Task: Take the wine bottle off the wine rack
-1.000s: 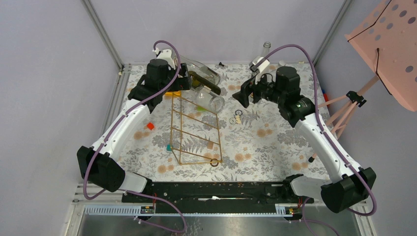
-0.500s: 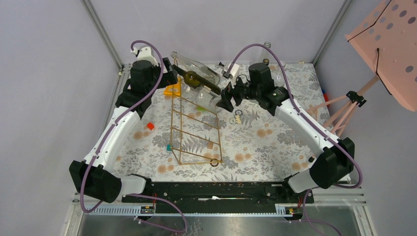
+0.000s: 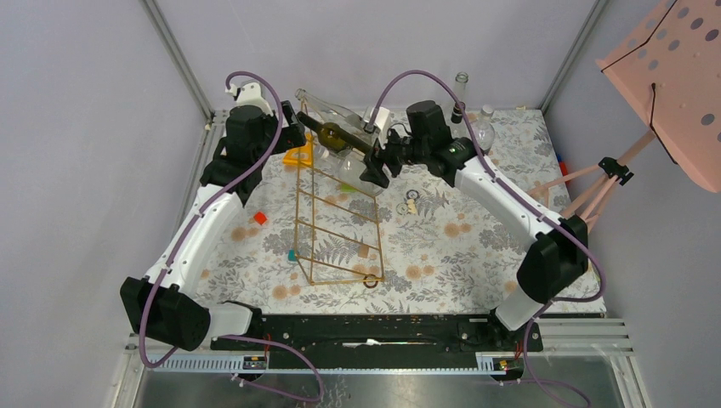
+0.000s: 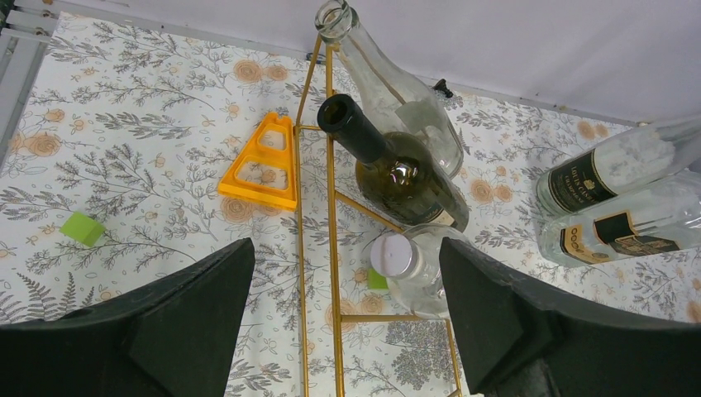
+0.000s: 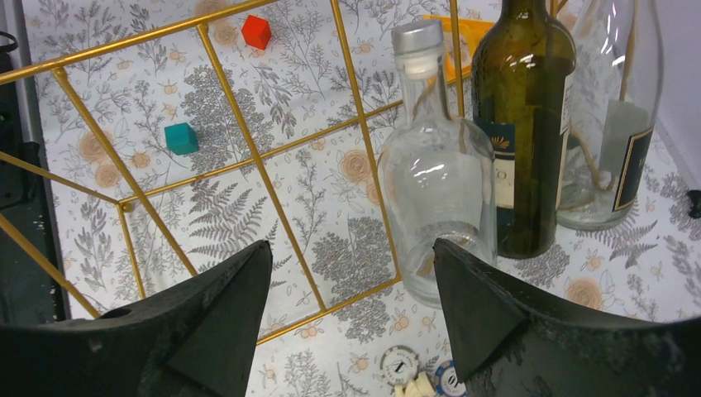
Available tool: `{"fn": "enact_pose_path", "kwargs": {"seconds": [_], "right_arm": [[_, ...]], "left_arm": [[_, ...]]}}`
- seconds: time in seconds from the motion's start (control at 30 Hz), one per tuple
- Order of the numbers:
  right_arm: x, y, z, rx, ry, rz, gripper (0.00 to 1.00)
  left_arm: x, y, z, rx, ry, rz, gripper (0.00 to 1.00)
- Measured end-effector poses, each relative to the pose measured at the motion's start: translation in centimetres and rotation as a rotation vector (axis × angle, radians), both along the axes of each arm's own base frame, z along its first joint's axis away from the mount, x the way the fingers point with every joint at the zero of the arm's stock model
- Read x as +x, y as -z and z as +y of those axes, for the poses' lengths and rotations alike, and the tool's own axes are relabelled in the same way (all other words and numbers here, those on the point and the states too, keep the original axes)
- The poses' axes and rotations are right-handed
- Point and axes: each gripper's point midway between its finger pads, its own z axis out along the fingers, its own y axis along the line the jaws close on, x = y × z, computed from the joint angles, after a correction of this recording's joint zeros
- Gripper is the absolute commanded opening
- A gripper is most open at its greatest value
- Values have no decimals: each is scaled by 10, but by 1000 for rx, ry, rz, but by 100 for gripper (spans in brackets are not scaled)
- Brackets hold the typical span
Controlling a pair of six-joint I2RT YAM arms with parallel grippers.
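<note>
The gold wire wine rack stands slanted mid-table. At its far end three bottles lie on it: a dark green wine bottle, a clear bottle behind it and a clear white-capped bottle in front. My left gripper is open beside the dark bottle's neck. Its wrist view shows the rack, dark bottle and capped bottle between open, empty jaws. My right gripper is open at the bottle bases. Its jaws are empty before the capped bottle, dark bottle and rack.
An orange triangle lies left of the rack. Small cubes lie on the floral cloth: green, red, teal. Poker chips lie near the right gripper. Two labelled clear bottles stand at the back right. A pink perforated board on a tripod stands right.
</note>
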Motion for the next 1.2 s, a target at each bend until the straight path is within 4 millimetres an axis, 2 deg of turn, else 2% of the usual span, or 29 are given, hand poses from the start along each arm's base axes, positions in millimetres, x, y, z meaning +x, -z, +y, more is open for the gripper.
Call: {"fn": "enact_pose_path", "kwargs": {"seconds": [0.4, 0.6, 0.83, 1.0, 1.2], "right_arm": [[37, 5, 36, -27, -71, -54, 72], [59, 24, 55, -83, -60, -89, 73], [71, 50, 71, -138, -64, -107, 67], [82, 57, 81, -156, -59, -129, 60], [95, 65, 89, -169, -40, -142, 58]], "left_arm": [[-1, -5, 8, -3, -23, -12, 88], [0, -5, 10, -3, -29, -11, 88], [2, -5, 22, -2, -58, -12, 89], [4, -5, 31, -12, -85, -11, 89], [5, -5, 36, -21, -103, -11, 89]]}}
